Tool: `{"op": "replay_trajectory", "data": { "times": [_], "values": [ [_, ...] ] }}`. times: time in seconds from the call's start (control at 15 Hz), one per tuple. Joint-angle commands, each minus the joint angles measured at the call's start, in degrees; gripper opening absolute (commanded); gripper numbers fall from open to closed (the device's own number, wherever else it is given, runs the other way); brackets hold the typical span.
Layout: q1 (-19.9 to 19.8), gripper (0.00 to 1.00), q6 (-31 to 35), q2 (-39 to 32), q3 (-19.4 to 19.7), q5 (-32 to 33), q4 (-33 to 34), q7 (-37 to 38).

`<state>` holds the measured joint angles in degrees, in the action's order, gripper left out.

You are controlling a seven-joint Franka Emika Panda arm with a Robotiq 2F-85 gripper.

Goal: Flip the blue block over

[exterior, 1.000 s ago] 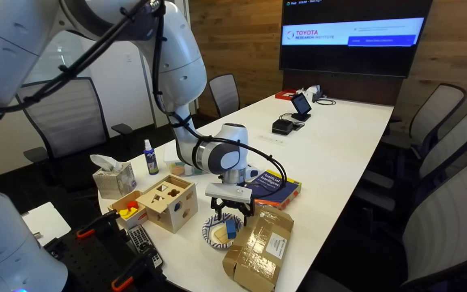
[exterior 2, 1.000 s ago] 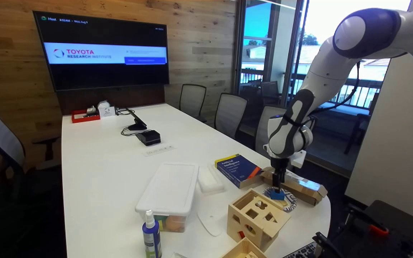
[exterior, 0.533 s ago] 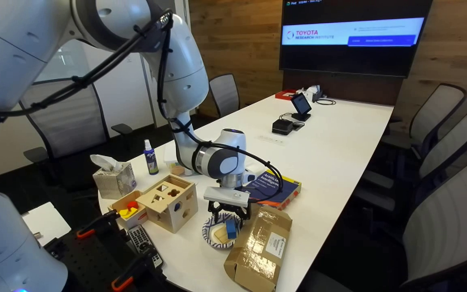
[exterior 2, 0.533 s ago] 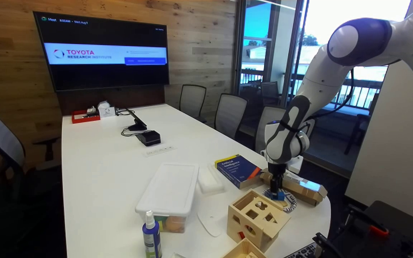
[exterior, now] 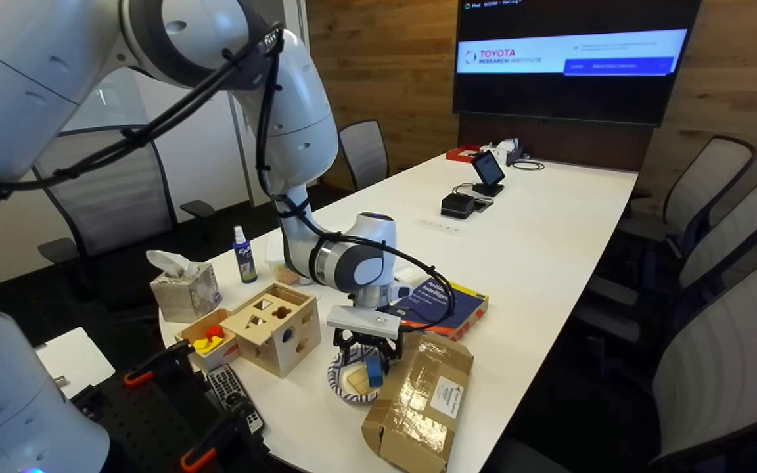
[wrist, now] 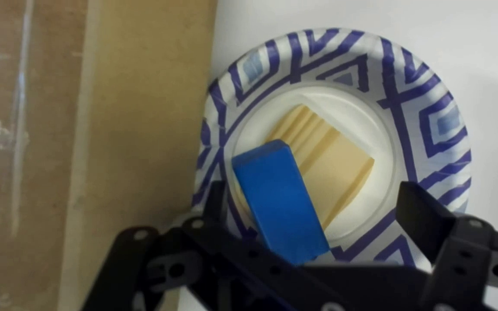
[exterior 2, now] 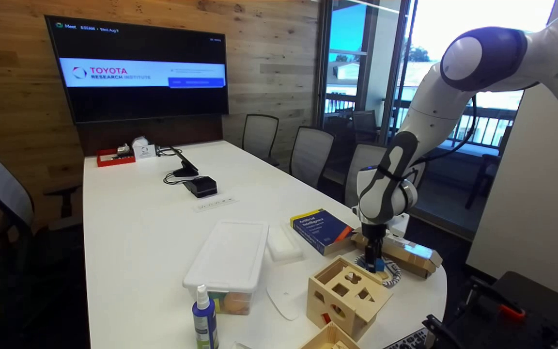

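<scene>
The blue block [wrist: 280,198] is a small oblong block in a patterned paper bowl [wrist: 441,119]. It overlaps one side of a plain wooden block [wrist: 337,157], and its near end is partly hidden by the gripper. It also shows in both exterior views [exterior: 374,372] [exterior 2: 379,265]. My gripper [wrist: 311,188] is open, pointing down low over the bowl. In the wrist view one finger is just left of the blue block and the other is well to its right, with nothing held. The gripper also shows in both exterior views [exterior: 366,365] [exterior 2: 371,267].
A cardboard box [exterior: 421,401] stands against the bowl on one side. A wooden shape-sorter box [exterior: 280,335] stands on the other side, with a small wooden tray [exterior: 211,355] beside it. A thick book [exterior: 447,305] lies behind the gripper. A remote [exterior: 234,394] lies near the table edge.
My gripper has come down towards the bowl and moved slightly left in the first exterior view, so its fingers are now about the blue block's height. The block has not visibly moved.
</scene>
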<state>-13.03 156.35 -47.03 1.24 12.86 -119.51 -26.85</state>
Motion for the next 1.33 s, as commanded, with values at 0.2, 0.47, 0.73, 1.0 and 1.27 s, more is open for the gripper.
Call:
{"op": "replay_trajectory", "data": {
  "times": [0.2,0.47,0.73,1.0,1.27],
  "values": [
    [-0.7,0.74,-1.9,-1.3,-1.2,-0.3,1.2,0.0],
    [-0.7,0.42,-1.9,-0.9,-0.7,-0.3,1.3,0.5],
    [-0.7,0.11,-2.0,0.0,-0.2,-0.4,1.5,1.1],
    [2.9,0.09,-9.5,2.5,3.0,1.1,2.0,3.9],
    [7.3,0.09,-24.9,7.0,6.0,4.2,3.2,7.5]
  ]
}}
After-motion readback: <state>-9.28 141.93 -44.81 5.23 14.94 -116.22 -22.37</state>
